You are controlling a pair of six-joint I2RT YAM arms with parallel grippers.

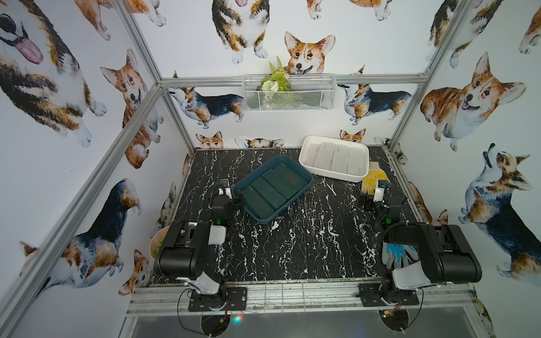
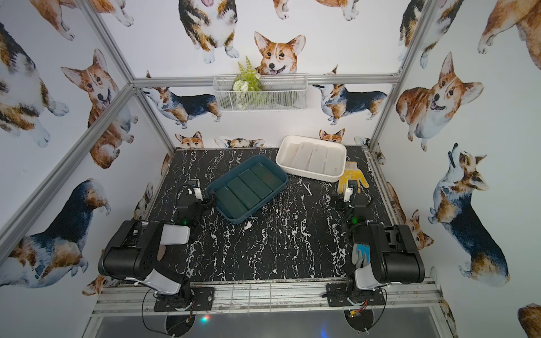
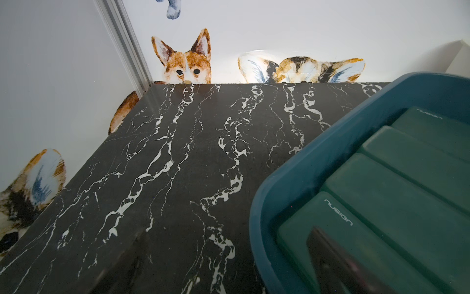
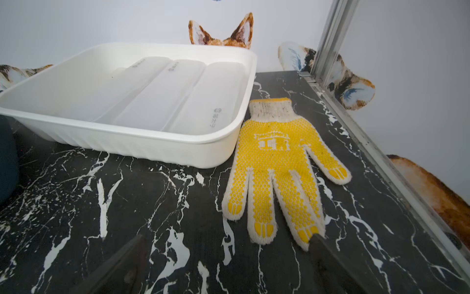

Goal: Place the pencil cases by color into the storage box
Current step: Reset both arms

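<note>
Four dark green pencil cases [image 1: 270,190] lie flat in the blue box [image 1: 296,167], white pencil cases [image 1: 339,159] in the white box [image 1: 330,174]; left hand [image 1: 231,194] and right hand [image 1: 380,188] gape empty, so sorting looks finished: lift straight up, minding the blue rim.

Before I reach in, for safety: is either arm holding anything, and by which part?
Nothing; left gripper and right gripper both have open, empty jaws.

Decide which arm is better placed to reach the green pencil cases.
Left. The left gripper hangs open at the blue box holding the green pencil cases; the right gripper is by the yellow glove.
</note>
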